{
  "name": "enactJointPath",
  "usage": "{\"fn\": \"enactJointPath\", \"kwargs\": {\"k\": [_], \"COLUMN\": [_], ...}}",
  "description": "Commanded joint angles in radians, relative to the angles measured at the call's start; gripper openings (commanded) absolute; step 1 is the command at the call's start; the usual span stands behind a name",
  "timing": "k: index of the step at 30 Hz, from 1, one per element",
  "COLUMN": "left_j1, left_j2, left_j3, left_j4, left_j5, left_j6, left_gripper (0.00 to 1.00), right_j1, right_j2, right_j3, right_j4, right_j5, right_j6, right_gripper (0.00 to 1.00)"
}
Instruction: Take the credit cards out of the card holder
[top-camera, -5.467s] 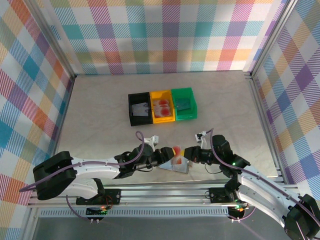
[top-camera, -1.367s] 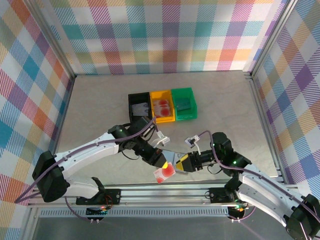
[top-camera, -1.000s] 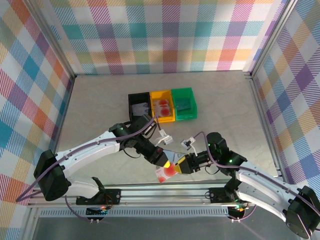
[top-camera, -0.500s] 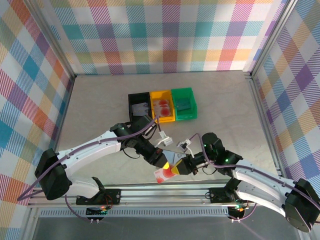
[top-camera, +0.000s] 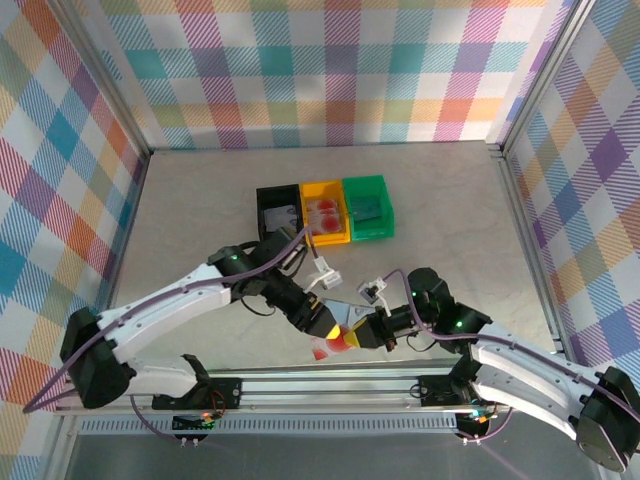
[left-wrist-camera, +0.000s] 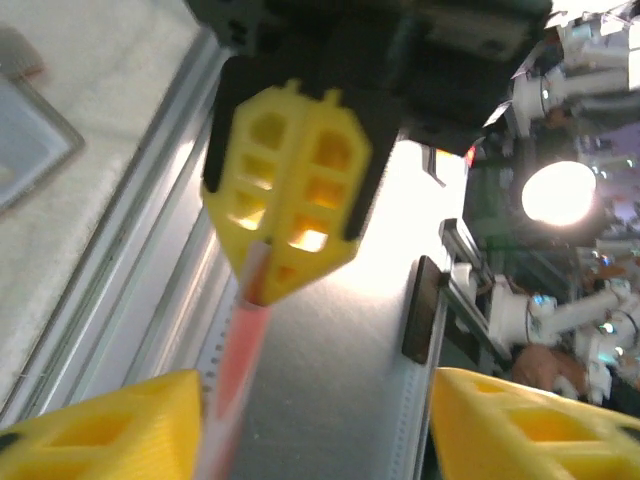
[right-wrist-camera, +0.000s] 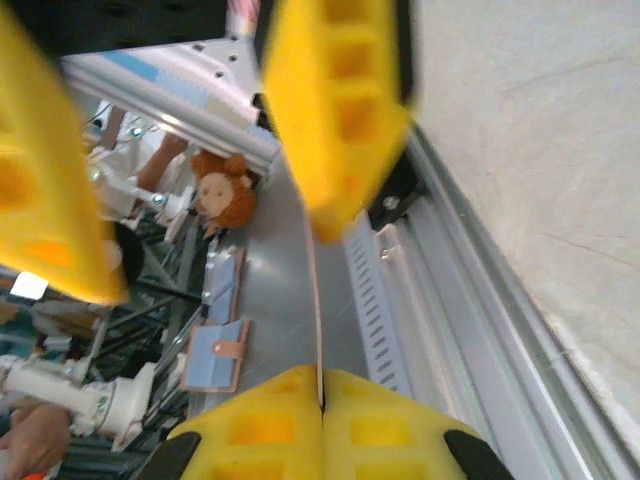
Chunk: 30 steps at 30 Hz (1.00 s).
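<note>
Cards (top-camera: 325, 212) lie in the black bin (top-camera: 262, 215), yellow bin (top-camera: 325, 240) and green bin (top-camera: 372, 233), while one red card (top-camera: 326, 351), pinched by the closed right gripper (top-camera: 354, 333) beside the wide-open left gripper (top-camera: 327, 326) over the table's (top-camera: 200, 220) near edge, seemingly awaits binning.

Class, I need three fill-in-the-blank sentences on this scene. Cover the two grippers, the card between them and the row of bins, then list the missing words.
1. The right gripper is shut on the edge of a ___ card.
2. The left gripper faces it with its jaws ___, not gripping the card.
3. The middle bin of the row is coloured ___.

Missing words: red; open; yellow
</note>
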Motion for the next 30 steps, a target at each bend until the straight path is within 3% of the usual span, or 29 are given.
{"fn": "enactJointPath", "kwargs": {"k": [1, 5, 7, 11, 17, 24, 30], "left_j1": [0.03, 0.077, 0.084, 0.089, 0.089, 0.089, 0.09], "left_j2": [-0.135, -0.296, -0.376, -0.498, -0.556, -0.584, -0.569], "left_j3": [0.074, 0.093, 0.064, -0.043, -0.167, -0.211, -0.223], "left_j4": [-0.047, -0.092, -0.086, -0.026, 0.02, 0.016, 0.037], "left_j5": [-0.114, -0.448, -0.679, -0.949, -1.229, -1.414, -1.408], "left_j6": [0.002, -0.007, -0.043, -0.111, -0.226, -0.229, -0.23], "left_gripper": [0.68, 0.78, 0.93, 1.0, 1.0, 1.0, 1.0], "right_j1": [0.0, -0.021, -0.037, -0.094, -0.186, -0.24, -0.278], "right_j2": [-0.035, -0.05, -0.02, 0.121, 0.403, 0.715, 0.949], "right_j3": [0.043, 0.123, 0.201, 0.372, 0.643, 0.995, 1.217], "right_j4": [-0.082, -0.188, -0.279, -0.389, -0.485, -0.678, -0.786], "right_j5": [0.115, 0.233, 0.314, 0.35, 0.294, 0.385, 0.446], "right_j6": [-0.04, -0.05, -0.078, -0.129, -0.189, -0.259, -0.293], "right_gripper": [0.0, 0.0, 0.0, 0.0, 0.0, 0.0, 0.0]}}
